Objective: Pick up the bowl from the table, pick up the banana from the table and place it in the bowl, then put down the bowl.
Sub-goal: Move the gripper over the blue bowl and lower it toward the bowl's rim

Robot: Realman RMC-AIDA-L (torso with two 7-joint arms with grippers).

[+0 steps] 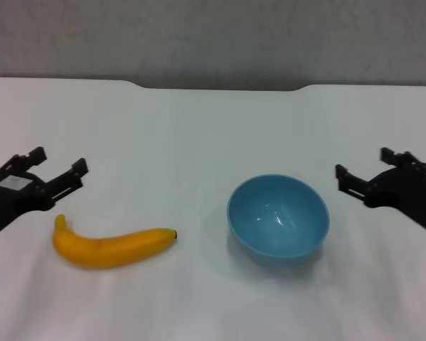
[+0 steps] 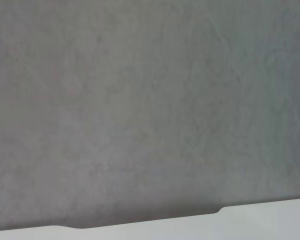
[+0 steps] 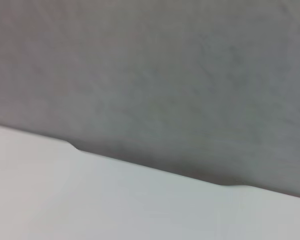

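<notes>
A light-blue bowl (image 1: 278, 220) stands upright on the white table (image 1: 198, 142), right of centre. A yellow banana (image 1: 112, 246) lies on the table to its left, dark tip pointing toward the bowl. My left gripper (image 1: 58, 164) hovers open just beyond the banana's stem end, holding nothing. Off to the right of the bowl my right gripper (image 1: 363, 164) is open too, with nothing between its fingers. Both wrist views show only the grey wall and the table's far edge.
The far table edge has a shallow notch (image 1: 223, 87), also visible as the notch (image 3: 150, 165) in the right wrist view. A grey wall (image 1: 213, 35) rises behind the table.
</notes>
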